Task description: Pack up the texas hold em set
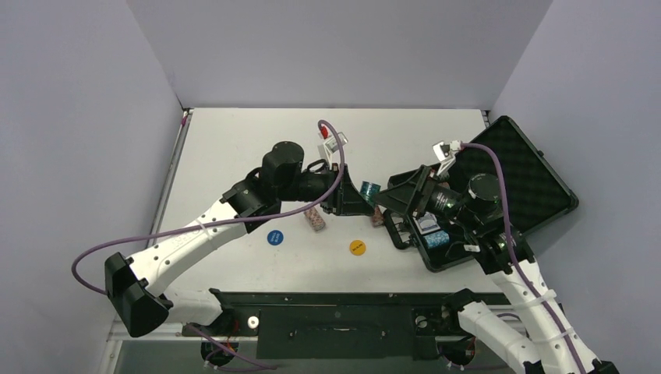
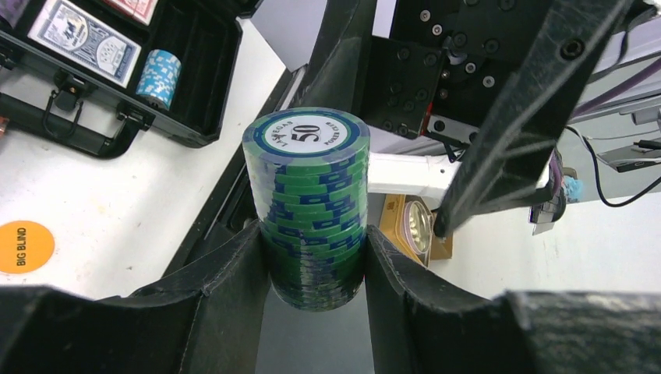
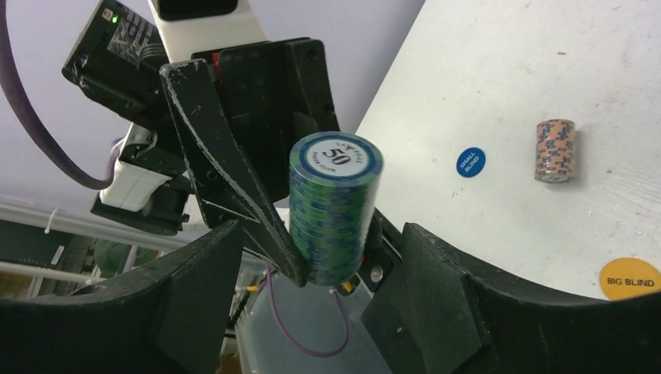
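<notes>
My left gripper (image 2: 316, 238) is clamped on the green chip stack (image 2: 310, 187), both fingers pressed to its sides, with the arm stretched rightward over the middle of the table (image 1: 234, 156). My right gripper (image 3: 323, 234) faces it tip to tip, its fingers spread wide either side of the same stack and not touching it. Beyond my right wrist the black case (image 1: 530, 167) lies open, and that arm hides most of its tray. The stack's lower end is buried between my left fingers.
</notes>
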Controlling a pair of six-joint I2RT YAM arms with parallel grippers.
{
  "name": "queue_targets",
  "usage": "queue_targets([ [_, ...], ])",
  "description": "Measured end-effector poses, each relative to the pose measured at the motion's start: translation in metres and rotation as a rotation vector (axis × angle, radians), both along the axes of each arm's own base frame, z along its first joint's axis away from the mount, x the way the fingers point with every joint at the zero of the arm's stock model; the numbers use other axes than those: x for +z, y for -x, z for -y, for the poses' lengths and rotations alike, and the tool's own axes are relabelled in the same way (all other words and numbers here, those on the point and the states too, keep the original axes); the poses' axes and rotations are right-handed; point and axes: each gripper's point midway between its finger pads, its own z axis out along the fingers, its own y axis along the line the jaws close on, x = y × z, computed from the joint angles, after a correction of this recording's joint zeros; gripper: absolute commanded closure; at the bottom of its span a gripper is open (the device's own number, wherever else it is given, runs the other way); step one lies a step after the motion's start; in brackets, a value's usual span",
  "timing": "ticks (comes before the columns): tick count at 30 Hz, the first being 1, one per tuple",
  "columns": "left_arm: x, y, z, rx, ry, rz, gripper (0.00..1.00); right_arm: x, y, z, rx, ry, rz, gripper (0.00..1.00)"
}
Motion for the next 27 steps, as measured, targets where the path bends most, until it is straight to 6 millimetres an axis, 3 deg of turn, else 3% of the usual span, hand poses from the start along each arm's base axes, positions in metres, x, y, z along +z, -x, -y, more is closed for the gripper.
queue_targets([
  [7,-0.008,0.004,0.004,-0.024,-0.025,-0.023,1.0,-0.006,0.004,-0.017,0.037,0.017,-0.003,0.37],
  [15,-0.007,0.004,0.003,-0.029,-0.032,-0.012,1.0,-0.005,-0.002,-0.021,0.015,0.023,0.006,0.51],
  [27,0.002,0.004,0.004,-0.032,-0.012,0.007,1.0,0.004,-0.003,-0.015,-0.043,-0.002,0.021,0.45],
])
